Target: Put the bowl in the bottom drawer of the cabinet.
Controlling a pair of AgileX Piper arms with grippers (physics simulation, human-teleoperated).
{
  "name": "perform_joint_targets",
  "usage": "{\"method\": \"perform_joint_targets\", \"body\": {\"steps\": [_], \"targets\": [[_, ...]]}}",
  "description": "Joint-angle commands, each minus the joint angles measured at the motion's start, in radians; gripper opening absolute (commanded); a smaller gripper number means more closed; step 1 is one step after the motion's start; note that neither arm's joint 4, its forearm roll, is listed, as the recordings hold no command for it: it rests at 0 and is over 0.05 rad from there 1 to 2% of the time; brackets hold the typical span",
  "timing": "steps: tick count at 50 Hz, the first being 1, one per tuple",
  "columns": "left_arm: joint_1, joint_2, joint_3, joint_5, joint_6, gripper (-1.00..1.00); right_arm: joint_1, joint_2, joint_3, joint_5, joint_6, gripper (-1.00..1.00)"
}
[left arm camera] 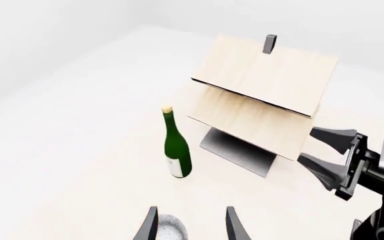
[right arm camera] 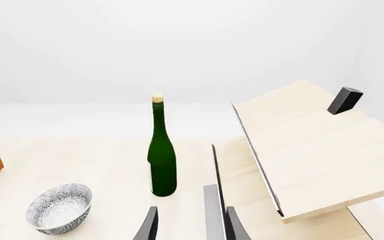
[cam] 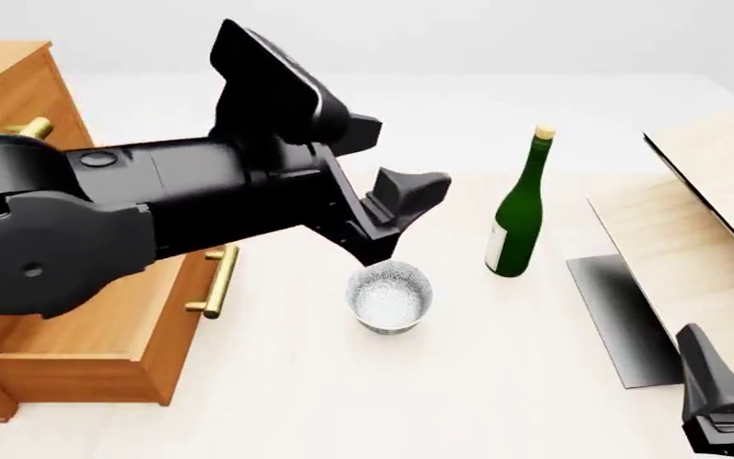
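The bowl [cam: 390,297] sits on the table [cam: 469,402] under the left gripper [cam: 386,228], whose fingers stand apart, beside the open bottom drawer [cam: 112,330]; the green bottle [cam: 516,212] wears a pale label, its print unreadable.

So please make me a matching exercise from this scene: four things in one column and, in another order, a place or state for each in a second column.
Things:
1. bowl
2. wine bottle
3. bottom drawer
4. left hand

Places or states:
A. pulled out of the cabinet, at the left of the front view
B. open, hanging just above the bowl
C. upright on the table, between the drawer and the bottle
D. standing upright, right of the bowl, near the pale boards

Pairs: 1-C, 2-D, 3-A, 4-B
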Motion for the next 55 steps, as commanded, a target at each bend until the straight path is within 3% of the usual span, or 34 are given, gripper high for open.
{"method": "perform_joint_targets", "body": {"steps": [1, 21, 40, 55], "targets": [[0.007, 0.122, -0.145, 0.118, -0.011, 1.00, 0.000, 0.000, 0.000, 0.000, 0.000, 1.00], [0.054, 0.334, -0.379, 0.337, -0.030, 1.00, 0.000, 0.000, 0.000, 0.000, 0.000, 1.00], [0.116, 0.468, -0.417, 0.366, -0.062, 1.00, 0.000, 0.000, 0.000, 0.000, 0.000, 1.00], [0.105, 0.550, -0.469, 0.406, -0.082, 1.00, 0.000, 0.000, 0.000, 0.000, 0.000, 1.00]]}}
